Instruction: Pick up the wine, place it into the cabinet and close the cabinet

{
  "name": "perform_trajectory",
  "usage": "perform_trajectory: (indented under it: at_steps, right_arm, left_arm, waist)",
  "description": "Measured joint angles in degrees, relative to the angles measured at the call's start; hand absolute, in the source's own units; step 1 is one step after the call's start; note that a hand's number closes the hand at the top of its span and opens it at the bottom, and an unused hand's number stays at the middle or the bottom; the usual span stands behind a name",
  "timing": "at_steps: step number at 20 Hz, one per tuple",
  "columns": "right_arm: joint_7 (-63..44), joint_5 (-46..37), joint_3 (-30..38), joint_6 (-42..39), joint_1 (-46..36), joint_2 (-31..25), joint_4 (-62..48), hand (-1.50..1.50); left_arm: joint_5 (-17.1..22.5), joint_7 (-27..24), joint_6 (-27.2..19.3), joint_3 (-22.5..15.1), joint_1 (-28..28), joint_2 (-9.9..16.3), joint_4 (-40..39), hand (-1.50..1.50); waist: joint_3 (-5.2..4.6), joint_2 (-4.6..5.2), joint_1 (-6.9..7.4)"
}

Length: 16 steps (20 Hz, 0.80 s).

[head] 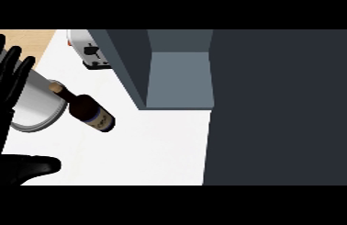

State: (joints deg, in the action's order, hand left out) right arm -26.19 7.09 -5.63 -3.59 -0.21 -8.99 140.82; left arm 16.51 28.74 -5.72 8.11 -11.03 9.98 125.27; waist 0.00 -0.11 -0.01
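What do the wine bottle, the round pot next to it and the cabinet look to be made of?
Wine bottle: likely dark glass, glossy, near-black brown body, with a tan cork-like stopper and a blue-edged label.
Pot: probably brushed metal, given its pale grey sheen and bright rim.
Cabinet: matte painted panel, flat slate-grey, no grain or shine; wood or laminate can't be told apart.

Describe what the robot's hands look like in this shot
Only the left hand shows clearly: matte black, with long slim fingers and no markings or cables visible. A rounded black shape at the lower left is probably part of it too. No grey forearm and no right hand are in view.
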Motion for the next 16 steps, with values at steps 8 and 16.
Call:
perform_trajectory:
  at_steps: [8,16]
  right_arm:
    - [-10.42,-0.72,-0.92,4.35,-9.03,0.07,1.0,-1.5]
    - [-19.55,-1.53,0.72,7.61,-17.09,-1.3,1.85,-1.5]
  left_arm:
    - [-2.43,9.68,-5.38,-0.85,-4.65,1.69,4.08,-1.5]
    - [-3.56,9.57,-5.67,-0.64,-7.34,2.11,-0.98,-1.5]
  waist:
    - [-0.01,-0.04,-0.09]
    - [-0.02,-0.02,-0.35]
